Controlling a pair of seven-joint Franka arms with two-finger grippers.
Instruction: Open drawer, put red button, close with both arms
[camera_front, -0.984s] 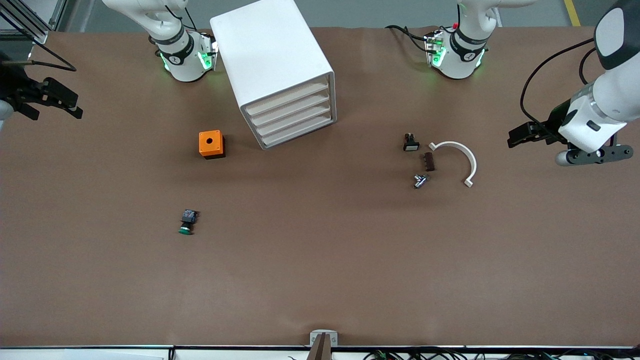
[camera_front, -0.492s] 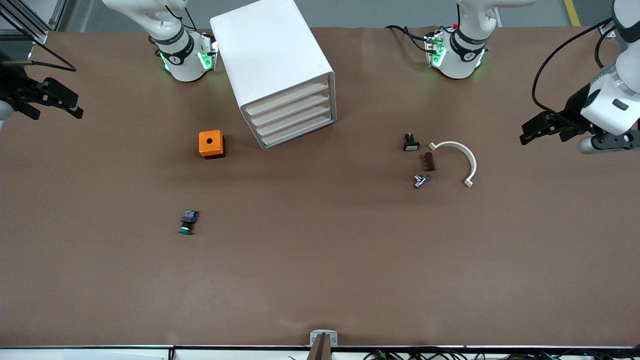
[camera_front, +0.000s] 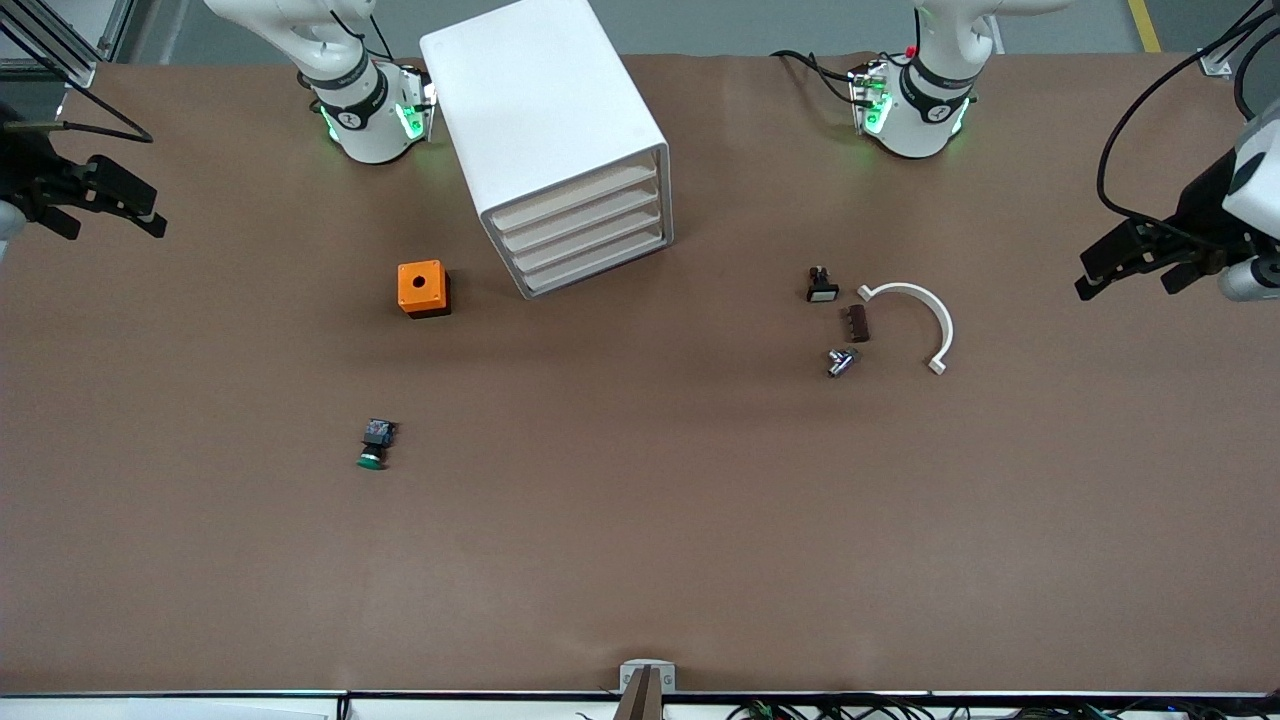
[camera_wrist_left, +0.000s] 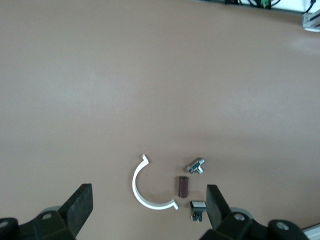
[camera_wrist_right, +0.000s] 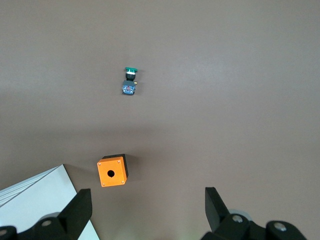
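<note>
An orange box with a hole in its top (camera_front: 423, 288) sits on the brown tabletop (camera_front: 640, 520), toward the right arm's end. Nearer to the front camera lies a green-capped push-button switch (camera_front: 374, 444) on its side, its black-and-blue body pointing toward the box. Toward the left arm's end, four small parts cluster together: a white semicircular clip (camera_front: 918, 318), a small dark brown block (camera_front: 857, 323) just beside it, a white-faced black switch (camera_front: 821, 285) farther from the front camera, and a silver metal fitting (camera_front: 840, 361) nearer to it.
</note>
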